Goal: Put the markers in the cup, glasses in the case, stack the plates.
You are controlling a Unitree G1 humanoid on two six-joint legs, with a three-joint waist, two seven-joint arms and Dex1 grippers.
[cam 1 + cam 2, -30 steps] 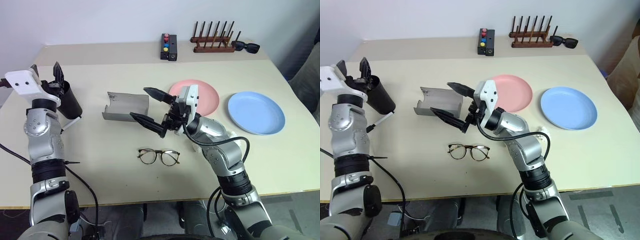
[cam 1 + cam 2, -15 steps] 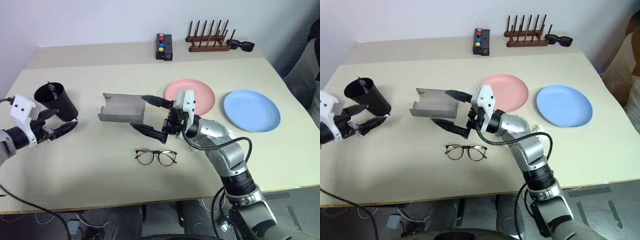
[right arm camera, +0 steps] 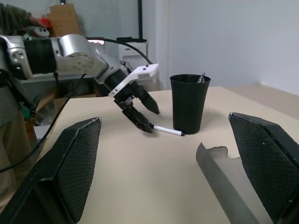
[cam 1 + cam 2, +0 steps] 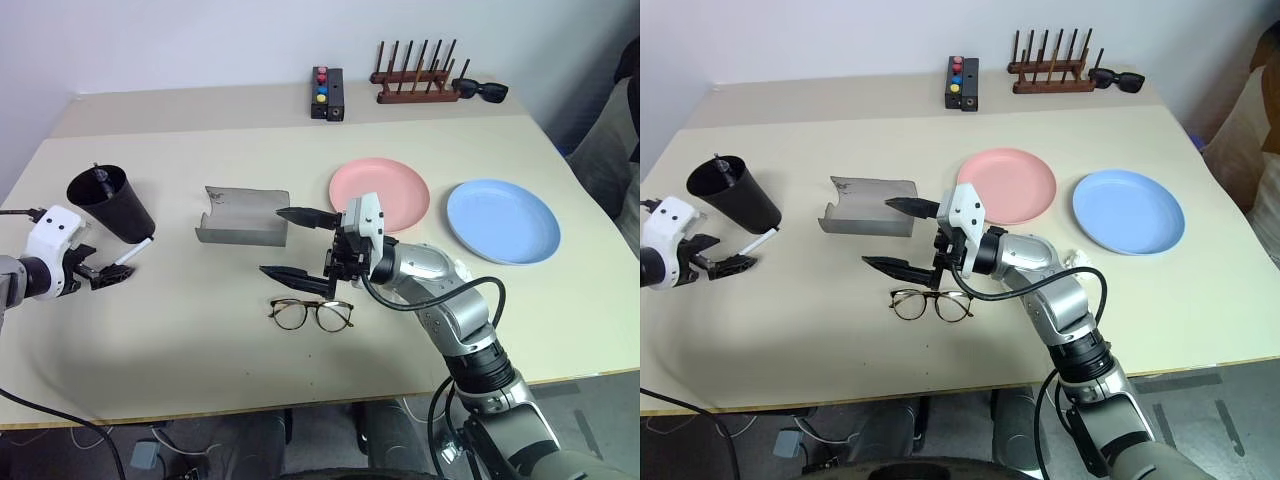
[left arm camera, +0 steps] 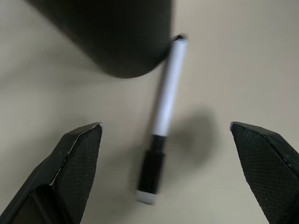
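**Marker pickup pending: one of two markers in cup**

Lying flat on the table, white marker, barrel end touching the base of the black cup, black-capped end pointing away from it. Seen from the head camera, sitting at about 5 o'clock from the cup. Standing inside the cup, dark marker, tip just showing above the rim.

Hovering over the white marker, left gripper, fingers spread fully wide, straddling the cap end, holding nothing, not yet touching, as far as can be judged.

Lying open at 3 o'clock from the cup, well apart, grey case, holding nothing. Resting at 5 o'clock from the case, glasses, lenses up, outside the case. Hanging between case and glasses, right gripper, fingers fully spread, gripping nothing.

Lying side by side at 3 o'clock from the case, pink plate and blue plate, apart, not stacked.

Judging progress: one marker apparently done; remaining are the white marker, the glasses and the plate stacking. Likely step in hand: closing on the white marker near its cap.
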